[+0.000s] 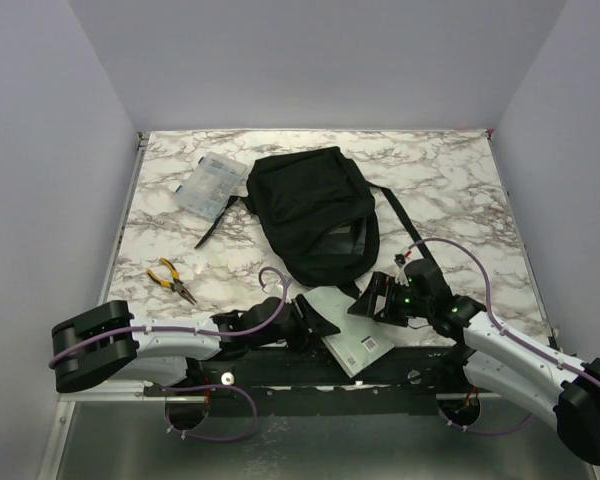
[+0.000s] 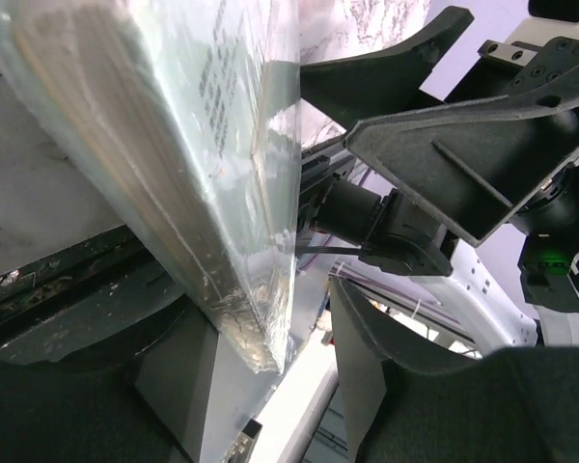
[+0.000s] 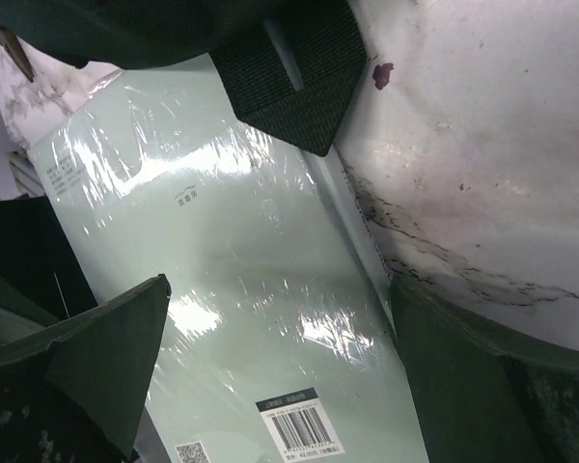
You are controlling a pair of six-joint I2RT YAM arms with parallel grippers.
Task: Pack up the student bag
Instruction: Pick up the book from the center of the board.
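The student bag (image 1: 315, 215), a black fabric backpack, lies mid-table with its mouth toward the arms and its straps trailing left and right. A shrink-wrapped pale green book (image 1: 352, 332) lies at the table's front edge, just below the bag. My left gripper (image 1: 318, 328) is at the book's left edge. In the left wrist view it (image 2: 299, 386) is open, with the book's corner (image 2: 222, 193) against one finger and a gap to the other. My right gripper (image 1: 372, 298) hovers open over the book (image 3: 251, 289), its fingers (image 3: 96, 357) spread wide. A bag strap (image 3: 289, 68) lies on the book's far end.
A clear plastic case (image 1: 212, 183) sits at the back left beside the bag. Yellow-handled pliers (image 1: 170, 278) lie at the front left. The book overhangs the table's front edge (image 1: 280, 365). The two grippers are close together.
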